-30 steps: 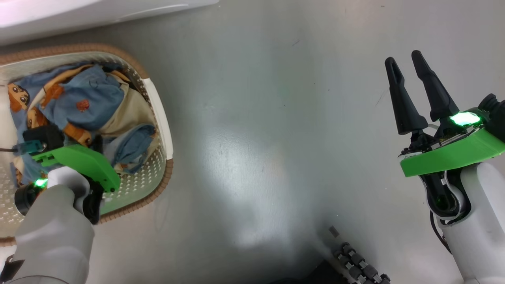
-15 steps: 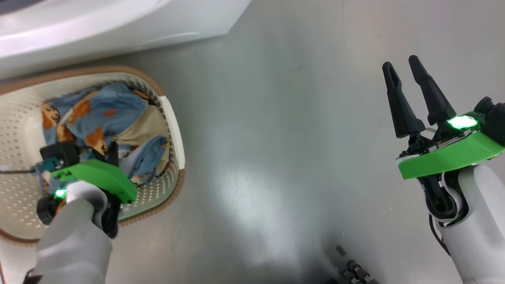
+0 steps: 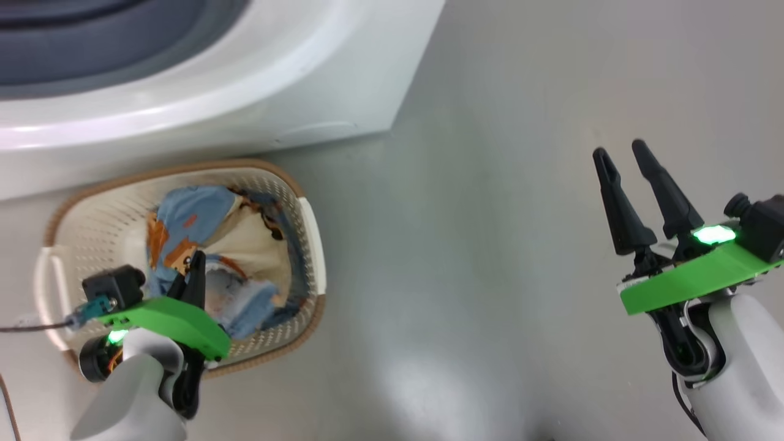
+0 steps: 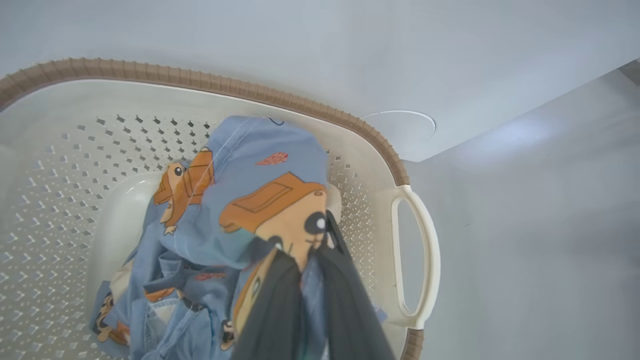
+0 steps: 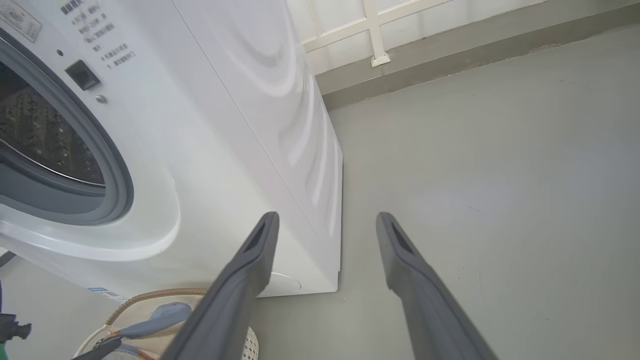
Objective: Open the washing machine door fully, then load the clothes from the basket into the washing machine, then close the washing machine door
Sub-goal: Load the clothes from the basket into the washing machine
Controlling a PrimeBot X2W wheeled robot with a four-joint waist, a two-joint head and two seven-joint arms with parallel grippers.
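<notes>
Glossy grey floor [image 3: 502, 257] carries the basket [image 3: 315, 251] at 9 o'clock, just beside the washing machine [image 3: 318, 86] at 11. The left tool [image 4: 310, 245] is clamped on the clothes [image 4: 260, 165] in the basket. The right tool [image 3: 619, 150] at 3 hangs with its 2 fingers apart, empty. The right wrist view adds the steel drum [image 5: 45, 135] and a white rail [image 5: 372, 30] along the wall.

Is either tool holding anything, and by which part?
The left tool grips the clothes by a bunched fold of printed blue fabric; the right tool is open, empty.
</notes>
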